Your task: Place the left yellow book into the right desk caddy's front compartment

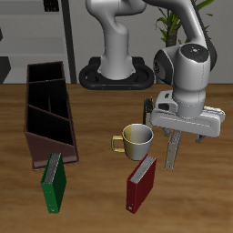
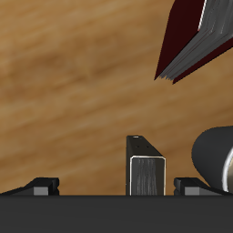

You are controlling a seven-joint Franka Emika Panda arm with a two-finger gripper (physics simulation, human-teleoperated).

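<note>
The left yellow book (image 1: 171,151) is a slim grey-tan book that stands upright on the table beside the mug. My gripper (image 1: 182,136) is right above it with its fingers down around the book's top. In the wrist view the book (image 2: 146,171) stands between the two fingertips of the gripper (image 2: 114,187), close to one finger (image 2: 187,186) and well apart from the other; the jaws are open. The right desk caddy (image 1: 47,109), a long dark reddish-brown box with slanted partitions, stands far across the table from the gripper.
A yellow mug (image 1: 136,138) stands beside the gripper and also shows in the wrist view (image 2: 214,159). A red book (image 1: 141,182) stands nearer the front edge and also shows in the wrist view (image 2: 196,41). A green book (image 1: 55,182) leans before the caddy.
</note>
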